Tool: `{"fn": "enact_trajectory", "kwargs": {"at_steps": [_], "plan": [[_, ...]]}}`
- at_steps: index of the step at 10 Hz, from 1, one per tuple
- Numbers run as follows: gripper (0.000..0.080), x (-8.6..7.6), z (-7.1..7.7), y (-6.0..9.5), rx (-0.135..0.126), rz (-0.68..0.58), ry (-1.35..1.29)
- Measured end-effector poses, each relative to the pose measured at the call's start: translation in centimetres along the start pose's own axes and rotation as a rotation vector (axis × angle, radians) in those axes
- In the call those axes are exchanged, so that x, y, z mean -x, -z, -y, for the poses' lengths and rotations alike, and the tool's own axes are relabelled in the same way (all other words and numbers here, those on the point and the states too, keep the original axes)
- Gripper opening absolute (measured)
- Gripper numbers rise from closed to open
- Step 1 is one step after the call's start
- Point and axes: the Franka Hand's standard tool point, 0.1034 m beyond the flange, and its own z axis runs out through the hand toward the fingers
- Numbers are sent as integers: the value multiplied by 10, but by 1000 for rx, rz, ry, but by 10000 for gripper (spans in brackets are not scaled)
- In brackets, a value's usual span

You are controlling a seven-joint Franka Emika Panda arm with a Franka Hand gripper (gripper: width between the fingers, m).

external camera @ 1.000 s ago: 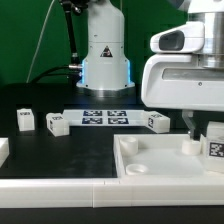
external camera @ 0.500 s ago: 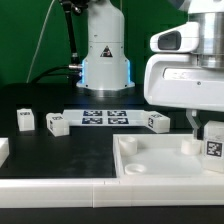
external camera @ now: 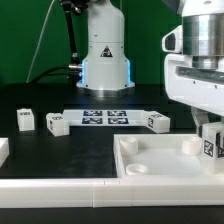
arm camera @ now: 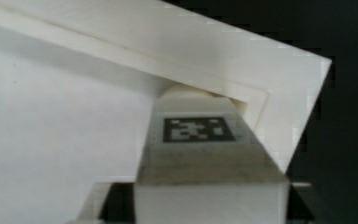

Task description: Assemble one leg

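One leg [arm camera: 201, 150] upright in the closed gripper [external camera: 209, 143]; tag outward.

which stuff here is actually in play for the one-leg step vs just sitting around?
In play:
- the held leg, at a corner of the white slab
- the gripper, shut on it

Lying about:
- three spare legs
- the marker board
- white part at the exterior view's left edge
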Motion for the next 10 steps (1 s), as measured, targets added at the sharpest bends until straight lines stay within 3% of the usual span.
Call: {"fn": "enact_trajectory", "kwargs": {"at_steps": [5,10], "plan": [[291,2,-1,0,-1,5,-674],[291,1,-1,0,-7,47,-703]]}}
